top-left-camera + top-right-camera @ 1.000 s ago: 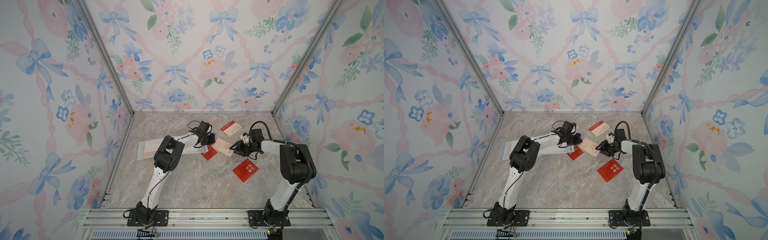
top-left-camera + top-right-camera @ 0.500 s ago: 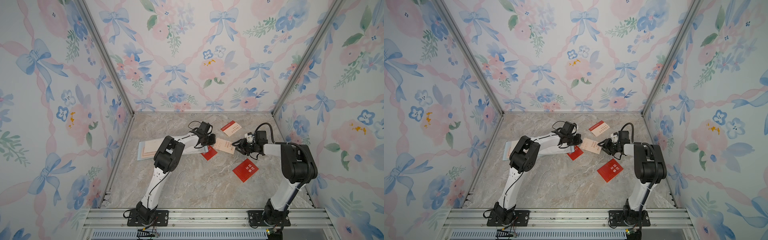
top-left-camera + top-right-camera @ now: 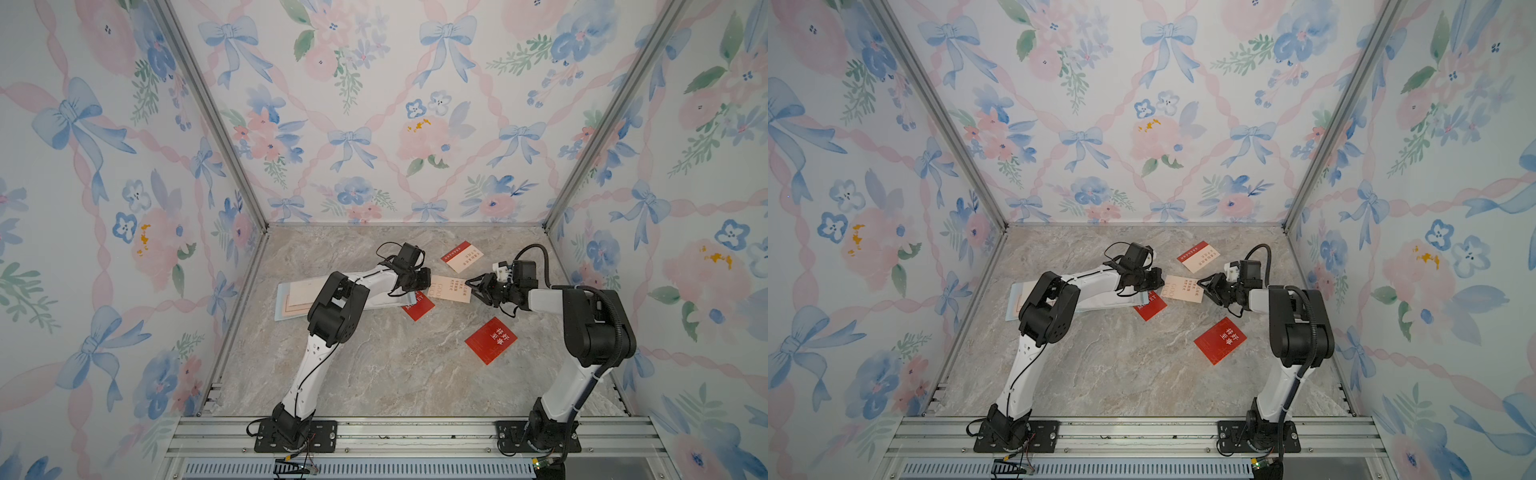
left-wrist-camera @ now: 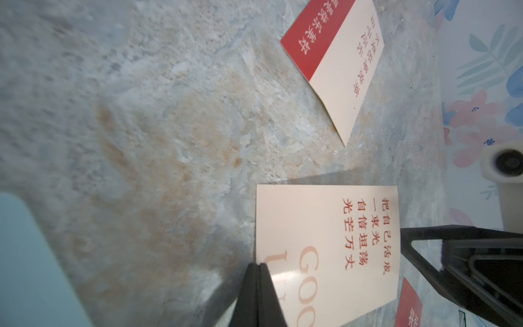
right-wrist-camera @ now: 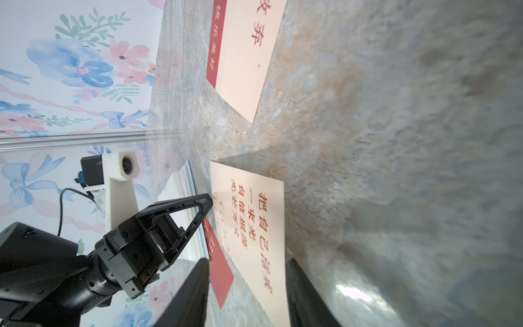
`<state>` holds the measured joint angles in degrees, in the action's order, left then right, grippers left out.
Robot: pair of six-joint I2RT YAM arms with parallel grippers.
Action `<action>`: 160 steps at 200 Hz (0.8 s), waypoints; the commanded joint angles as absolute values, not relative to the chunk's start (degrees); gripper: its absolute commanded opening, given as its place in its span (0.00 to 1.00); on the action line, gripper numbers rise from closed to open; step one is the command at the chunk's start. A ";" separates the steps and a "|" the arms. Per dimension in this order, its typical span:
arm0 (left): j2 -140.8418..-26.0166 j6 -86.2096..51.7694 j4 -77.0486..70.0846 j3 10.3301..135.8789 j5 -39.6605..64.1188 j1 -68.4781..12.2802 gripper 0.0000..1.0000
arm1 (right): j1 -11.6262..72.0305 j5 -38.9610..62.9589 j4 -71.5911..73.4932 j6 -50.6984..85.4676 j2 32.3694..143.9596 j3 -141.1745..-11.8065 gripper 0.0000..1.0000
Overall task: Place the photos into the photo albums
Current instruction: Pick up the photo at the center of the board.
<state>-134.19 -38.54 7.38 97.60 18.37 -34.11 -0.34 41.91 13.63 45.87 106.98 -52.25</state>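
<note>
Left pincer (image 4: pixel 256 267) pinched closed; photo album (image 3: pixel 283 312) holds cream cards (image 3: pixel 300 300).

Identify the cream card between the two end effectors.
The GOOD LUCK card, flanked by the left end effector and right end effector; the red-striped cream card lies farther back.

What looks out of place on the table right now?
The red MONEY card is askew, partly under the edge of the album, and the cream card seems to overlap its corner. Nothing looks damaged.

Cream card (image 3: pixel 451 288), red print; red card (image 3: pixel 491 340); marbled grey tabletop (image 3: pixel 374 365).
</note>
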 commanded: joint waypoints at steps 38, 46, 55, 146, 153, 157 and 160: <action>-135.48 -38.81 11.60 97.46 20.65 -35.98 0.03 | 0.92 48.03 9.61 42.46 106.22 -55.13 0.44; -135.72 -38.69 11.60 97.87 20.86 -35.97 0.03 | 0.95 47.96 8.66 41.67 105.81 -55.35 0.44; -135.94 -38.72 11.60 98.15 21.24 -35.92 0.02 | 0.87 46.99 7.06 40.25 105.19 -55.28 0.44; -134.48 -38.29 11.59 96.63 20.92 -35.02 0.03 | 0.59 41.08 -3.36 32.33 103.10 -56.91 0.18; -134.18 -38.16 11.60 96.48 20.84 -34.98 0.02 | 0.61 40.87 -3.68 32.25 103.07 -57.04 0.13; -133.94 -38.23 11.60 96.41 20.70 -34.98 0.02 | 0.55 40.87 -3.77 32.20 103.05 -57.16 0.11; -133.82 -38.22 11.62 96.38 20.62 -34.98 0.02 | 0.55 40.95 -3.80 32.25 103.08 -57.13 0.08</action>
<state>-134.21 -38.61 8.47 97.71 21.12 -35.59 0.58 42.33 -0.45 34.39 105.21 -55.77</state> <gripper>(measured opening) 0.046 0.132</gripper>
